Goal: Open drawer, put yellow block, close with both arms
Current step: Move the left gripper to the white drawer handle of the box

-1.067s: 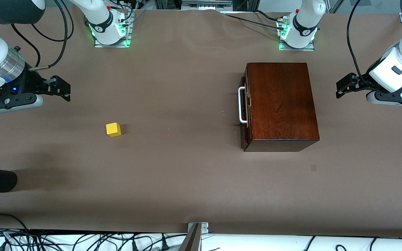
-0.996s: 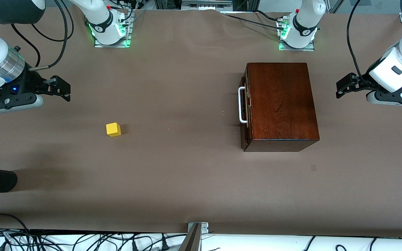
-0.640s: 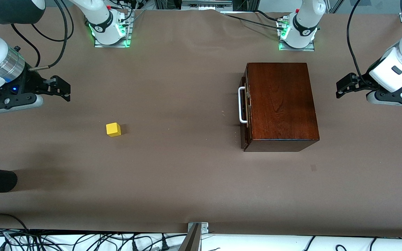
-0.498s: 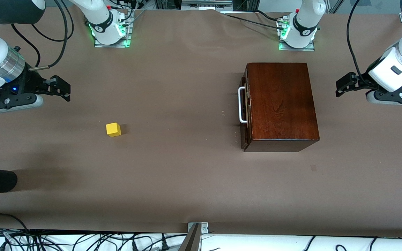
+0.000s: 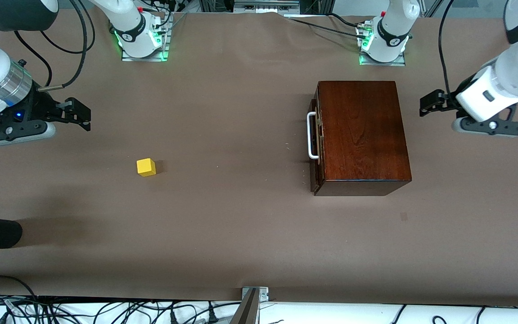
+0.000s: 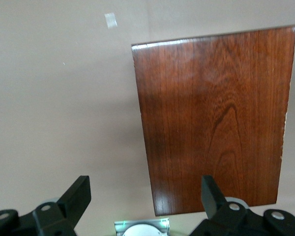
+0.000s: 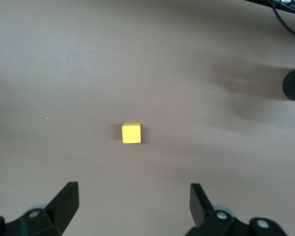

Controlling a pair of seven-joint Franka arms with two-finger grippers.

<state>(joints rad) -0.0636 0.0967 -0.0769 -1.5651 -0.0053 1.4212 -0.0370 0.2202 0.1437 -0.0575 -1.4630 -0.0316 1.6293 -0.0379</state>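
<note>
The drawer (image 5: 316, 137) is sitting shut in the dark wooden box (image 5: 362, 135), its white handle (image 5: 311, 136) facing the right arm's end across bare brown table (image 5: 241, 216). The yellow block (image 5: 146, 167) is lying alone there, well apart from the box. The left gripper (image 5: 425, 106) is hanging with fingers spread wide, empty, beside the box's rear edge. The right gripper (image 5: 82, 118) is waiting above the table near the block, jaws wide and empty.
</note>
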